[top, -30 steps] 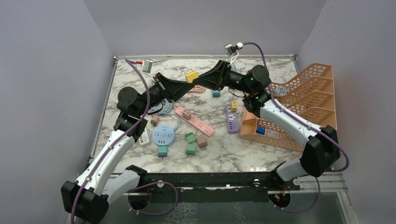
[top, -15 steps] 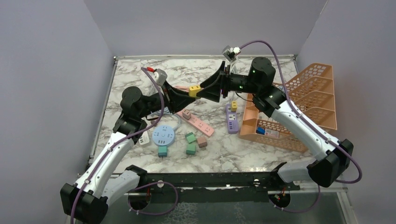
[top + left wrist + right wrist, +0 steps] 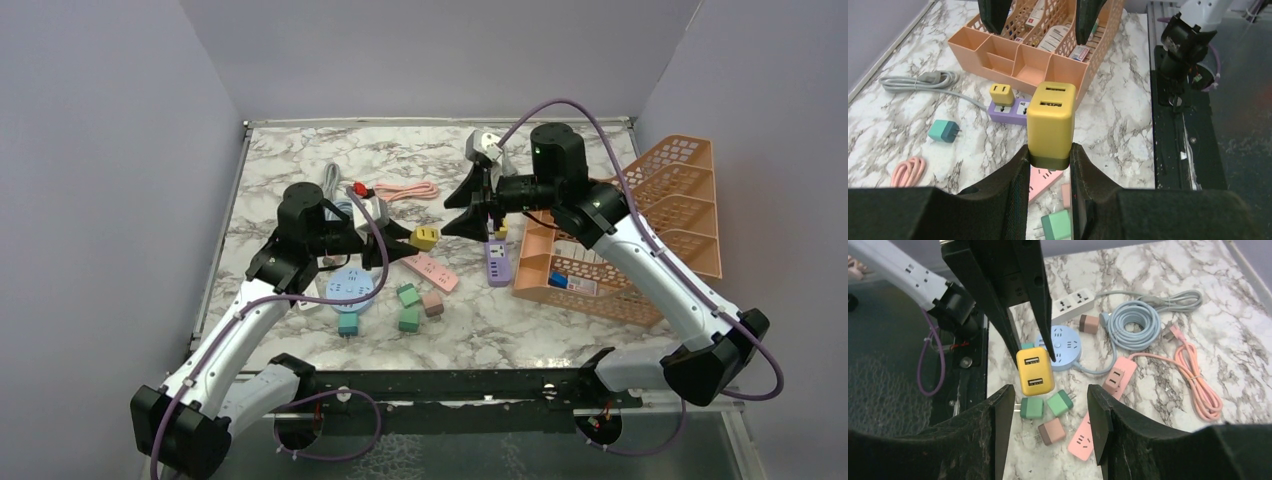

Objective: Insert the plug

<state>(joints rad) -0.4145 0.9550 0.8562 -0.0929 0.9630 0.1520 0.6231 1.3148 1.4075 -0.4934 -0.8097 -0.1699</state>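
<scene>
A brown cube-shaped plastic adapter point(image 3: 432, 303) lies towards the near edge. Just beyond it, the left gripper point(image 3: 1049, 150) is clenched on the yellow two-port USB charger plug point(image 3: 1050, 122), holding it in the air above the pink plastic power strip point(image 3: 430, 268). Farther right, the right gripper point(image 3: 1048, 395) hangs released and empty, near the far end of the purple power strip point(image 3: 497, 262).

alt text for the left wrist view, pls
Left end effector grips a yellow two-port charger, centre frame. Behind it on the marble table sit a purple power strip carrying a small yellow plug and an orange organiser.
</scene>
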